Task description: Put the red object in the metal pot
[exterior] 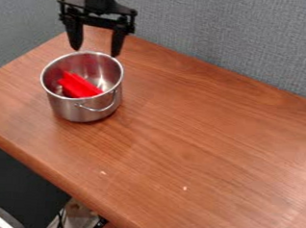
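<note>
A wooden table [200, 142] is stretching below the pincer [96, 47], whose arm the top edge is cropping. The metal pot [80, 102] is sitting beneath the spread, released pincer; inside, the red object [78, 85] is lying, its lower end hiding behind the near wall.

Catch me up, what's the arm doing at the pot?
The black two-fingered claw is open and holding nothing, just above the back rim of the shiny round metal pot. The long bright red plastic block lies inside the pot, which stands on the brown wood-grain table. So the block is in, as the task wants.
</note>
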`<state>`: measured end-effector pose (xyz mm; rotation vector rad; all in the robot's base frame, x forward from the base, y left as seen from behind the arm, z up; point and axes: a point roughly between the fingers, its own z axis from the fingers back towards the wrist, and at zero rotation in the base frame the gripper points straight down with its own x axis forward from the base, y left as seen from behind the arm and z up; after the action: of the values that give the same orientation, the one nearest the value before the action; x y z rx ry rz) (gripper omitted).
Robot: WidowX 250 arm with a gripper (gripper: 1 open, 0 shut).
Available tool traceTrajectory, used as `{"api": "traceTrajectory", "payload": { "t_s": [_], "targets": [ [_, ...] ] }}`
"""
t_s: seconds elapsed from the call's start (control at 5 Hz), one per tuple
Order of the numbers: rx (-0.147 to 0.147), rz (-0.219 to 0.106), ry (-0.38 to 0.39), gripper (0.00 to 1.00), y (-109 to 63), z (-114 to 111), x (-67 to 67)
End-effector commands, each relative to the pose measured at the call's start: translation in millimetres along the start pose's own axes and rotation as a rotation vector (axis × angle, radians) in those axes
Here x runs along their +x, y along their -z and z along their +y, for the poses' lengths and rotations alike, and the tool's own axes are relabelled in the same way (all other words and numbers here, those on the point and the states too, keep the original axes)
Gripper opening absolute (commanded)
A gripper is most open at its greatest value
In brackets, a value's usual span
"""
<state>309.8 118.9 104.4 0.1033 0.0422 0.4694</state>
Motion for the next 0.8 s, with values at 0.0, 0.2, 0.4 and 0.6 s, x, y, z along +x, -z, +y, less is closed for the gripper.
{"api": "traceTrajectory", "payload": {
  "t_s": [0.0, 0.2, 0.4, 0.6],
  "targets": [
    [0.044, -0.071, 0.039, 1.00, -30.0, 16.2, 21.8],
    [0.063, -0.067, 0.094, 1.00, -46.4, 26.3, 28.7],
    [0.092, -0.054, 0.148, 1.00, -56.6, 33.6, 31.4],
    [0.085, -0.022, 0.211, 1.00, -47.2, 60.9, 29.4]
  ]
}}
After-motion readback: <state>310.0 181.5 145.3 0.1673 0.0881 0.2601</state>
